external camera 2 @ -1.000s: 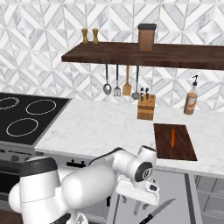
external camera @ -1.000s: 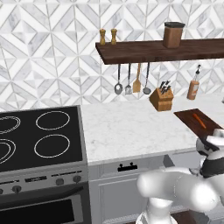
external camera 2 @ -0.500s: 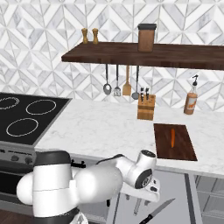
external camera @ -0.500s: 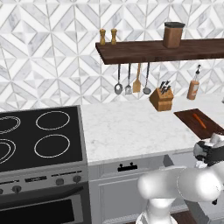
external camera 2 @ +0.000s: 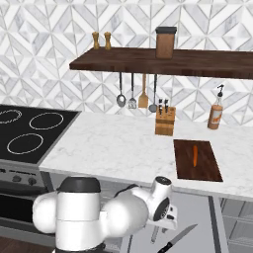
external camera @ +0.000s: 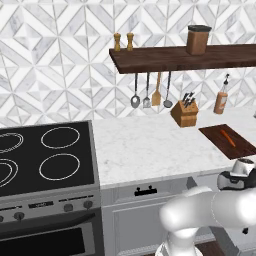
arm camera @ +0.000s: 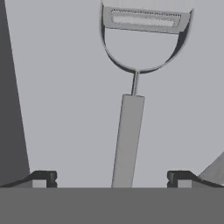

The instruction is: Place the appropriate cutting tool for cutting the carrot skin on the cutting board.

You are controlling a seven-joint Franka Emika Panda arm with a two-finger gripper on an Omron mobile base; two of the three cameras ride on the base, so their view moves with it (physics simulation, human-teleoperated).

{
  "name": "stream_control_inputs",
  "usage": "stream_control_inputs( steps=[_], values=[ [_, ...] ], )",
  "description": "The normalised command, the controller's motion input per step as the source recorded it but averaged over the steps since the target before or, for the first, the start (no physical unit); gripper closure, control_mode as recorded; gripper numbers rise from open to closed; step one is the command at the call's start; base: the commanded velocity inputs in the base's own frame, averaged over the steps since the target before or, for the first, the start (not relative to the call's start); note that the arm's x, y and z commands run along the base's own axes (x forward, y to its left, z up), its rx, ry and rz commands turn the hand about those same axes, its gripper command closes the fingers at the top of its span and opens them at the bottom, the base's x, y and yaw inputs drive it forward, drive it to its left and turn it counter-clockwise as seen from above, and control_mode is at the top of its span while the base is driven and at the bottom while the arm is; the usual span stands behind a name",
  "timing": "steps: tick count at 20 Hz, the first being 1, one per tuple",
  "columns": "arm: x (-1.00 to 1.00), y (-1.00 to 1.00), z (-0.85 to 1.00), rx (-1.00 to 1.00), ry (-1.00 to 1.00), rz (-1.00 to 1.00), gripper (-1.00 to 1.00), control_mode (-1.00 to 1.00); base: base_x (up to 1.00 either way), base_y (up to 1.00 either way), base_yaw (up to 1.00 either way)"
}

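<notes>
Grey peeler, one; one carrot.

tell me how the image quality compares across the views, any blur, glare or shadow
Hand view: flat grey, shadowless light, the peeler reads sharp though blocky. Left base view: soft and low-detail, the carrot an orange streak on the cutting board. Right base view: even light, no glare on the counter.

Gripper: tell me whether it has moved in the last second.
Yes: the gripper has sunk slightly, farther below the counter edge in the right base view.
</notes>
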Motion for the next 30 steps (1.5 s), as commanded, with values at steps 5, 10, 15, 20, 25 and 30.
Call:
stream_control_inputs(
  steps=[5,10,15,20,25,30],
  values=[
    [0.0,-0.1,-0.24,0.0,0.0,0.0,-1.0,-1.0,0.0,0.0,0.0],
    [0.0,0.0,-0.33,0.0,0.0,0.0,-1.0,-1.0,0.0,0.0,0.0],
    [0.0,0.01,-0.41,0.0,0.0,0.0,1.0,-1.0,0.0,0.0,0.0],
    [-0.04,0.04,-0.05,0.0,0.0,0.0,1.0,-1.0,0.0,0.0,0.0],
    [-0.45,0.08,0.27,0.0,0.0,0.0,1.0,-1.0,0.0,0.0,0.0],
    [-0.96,0.0,0.97,0.0,-0.05,-0.01,1.0,-1.0,0.0,0.0,0.0]
  ],
)
